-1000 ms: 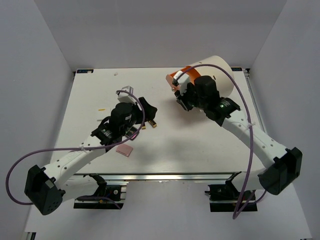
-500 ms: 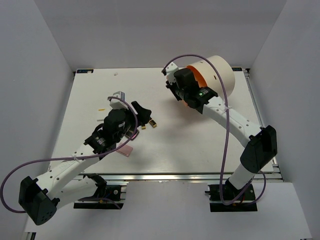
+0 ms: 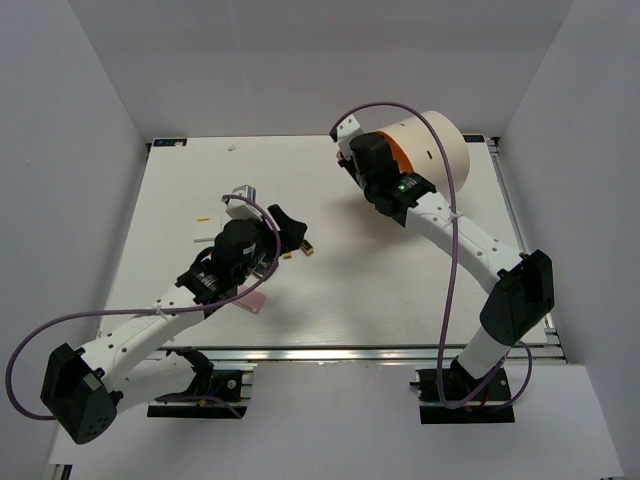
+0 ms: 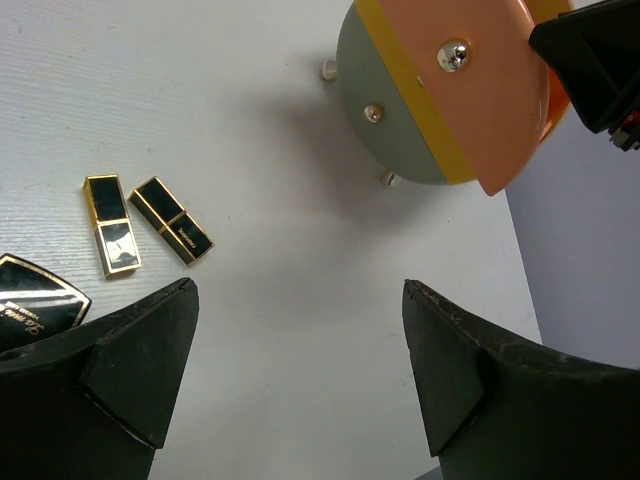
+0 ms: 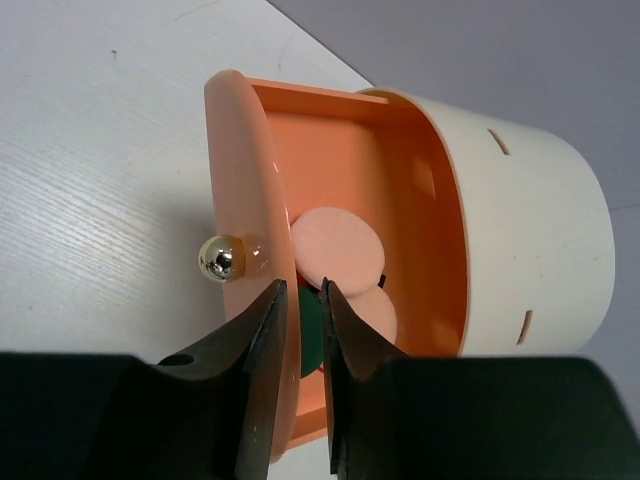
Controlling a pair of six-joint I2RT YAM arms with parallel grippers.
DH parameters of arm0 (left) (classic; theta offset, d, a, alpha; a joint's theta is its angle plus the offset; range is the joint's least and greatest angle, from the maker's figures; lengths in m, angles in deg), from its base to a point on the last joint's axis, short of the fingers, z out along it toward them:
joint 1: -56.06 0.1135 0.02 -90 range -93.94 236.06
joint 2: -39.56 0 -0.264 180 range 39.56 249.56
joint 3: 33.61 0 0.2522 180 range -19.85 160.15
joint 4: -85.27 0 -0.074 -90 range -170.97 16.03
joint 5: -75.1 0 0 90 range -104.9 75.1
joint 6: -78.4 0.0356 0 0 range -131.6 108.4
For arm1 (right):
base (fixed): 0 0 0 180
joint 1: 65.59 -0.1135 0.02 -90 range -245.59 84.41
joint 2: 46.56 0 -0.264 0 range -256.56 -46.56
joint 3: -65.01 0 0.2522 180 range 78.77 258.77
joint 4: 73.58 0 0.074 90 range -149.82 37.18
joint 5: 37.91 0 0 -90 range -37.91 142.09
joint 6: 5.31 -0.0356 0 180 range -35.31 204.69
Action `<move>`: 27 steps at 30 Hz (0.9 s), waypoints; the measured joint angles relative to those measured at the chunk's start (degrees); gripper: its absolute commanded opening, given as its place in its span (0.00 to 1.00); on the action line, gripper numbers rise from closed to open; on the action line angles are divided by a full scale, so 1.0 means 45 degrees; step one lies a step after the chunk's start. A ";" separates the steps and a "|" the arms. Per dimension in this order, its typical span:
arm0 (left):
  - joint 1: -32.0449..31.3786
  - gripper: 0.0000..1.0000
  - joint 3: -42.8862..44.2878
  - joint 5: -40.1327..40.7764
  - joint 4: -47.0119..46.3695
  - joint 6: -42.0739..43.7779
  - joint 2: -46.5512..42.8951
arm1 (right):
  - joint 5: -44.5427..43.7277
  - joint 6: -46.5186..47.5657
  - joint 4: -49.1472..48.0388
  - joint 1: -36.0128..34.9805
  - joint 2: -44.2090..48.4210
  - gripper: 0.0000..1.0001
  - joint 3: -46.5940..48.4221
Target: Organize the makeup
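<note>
Right gripper [image 5: 302, 295], lower centre, fingers nearly together, grip unclear; probably best moved level toward the cylinder, pushing orange drawer [image 5: 350, 140] shut.

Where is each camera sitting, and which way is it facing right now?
Top external: above and behind the bases, looking down on the table; both arms show.
Left wrist: on the left arm, looking past its open left hand at two lipstick tubes and the cylinder.
Right wrist: looks past the right hand into the open orange drawer.
Shared: all three see that drawer.
</note>
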 measured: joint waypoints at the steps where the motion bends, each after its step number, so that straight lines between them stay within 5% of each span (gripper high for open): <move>1: 0.0000 0.92 0.0000 -0.0049 -0.0049 -0.0010 0.0073 | -0.0063 0.0058 -0.0049 0.0034 -0.0015 0.26 0.0000; 19: 0.0000 0.93 0.0015 -0.0466 -0.0826 -0.0141 0.0665 | 0.0724 0.1316 -0.1209 0.1316 -0.0287 0.25 -0.0019; 27: 0.0000 0.93 0.0024 -0.0593 -0.0933 -0.0155 0.0826 | 0.4964 0.2123 0.0039 0.1593 0.0335 0.36 -0.0019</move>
